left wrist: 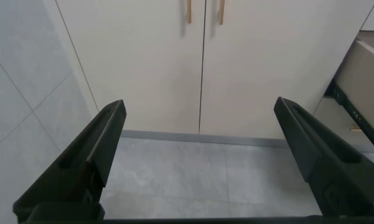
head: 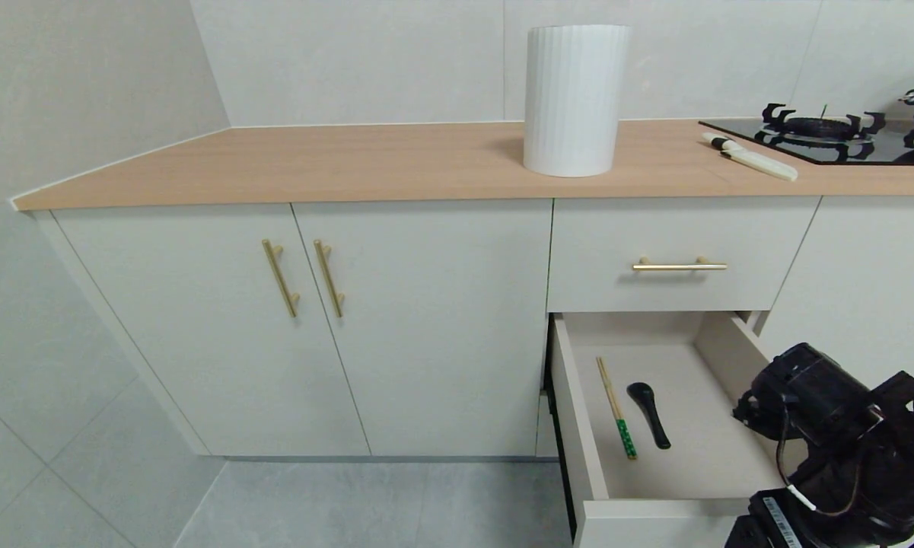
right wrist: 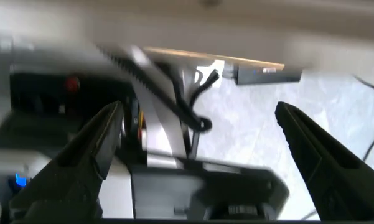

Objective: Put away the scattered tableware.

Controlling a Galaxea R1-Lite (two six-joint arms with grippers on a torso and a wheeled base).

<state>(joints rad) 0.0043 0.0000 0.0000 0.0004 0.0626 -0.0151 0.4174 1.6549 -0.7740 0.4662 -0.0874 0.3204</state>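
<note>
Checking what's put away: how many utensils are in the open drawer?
2: wooden chopsticks with green ends near the pale drawer's left wall, a black spoon right of them. Its right front corner is hidden.

Before the left claw (left wrist: 199,104) the shut cupboard doors (left wrist: 143,56) block the way; bare floor (left wrist: 193,174) lies open between its spread jaws, the pulled-out drawer (left wrist: 364,68) beside.

I see a white ribbed cylinder (head: 576,99) standing on the wooden tabletop (head: 350,164), a black gas hob (head: 822,129) farther right, and gold-handled cabinet doors (head: 304,327) below.
</note>
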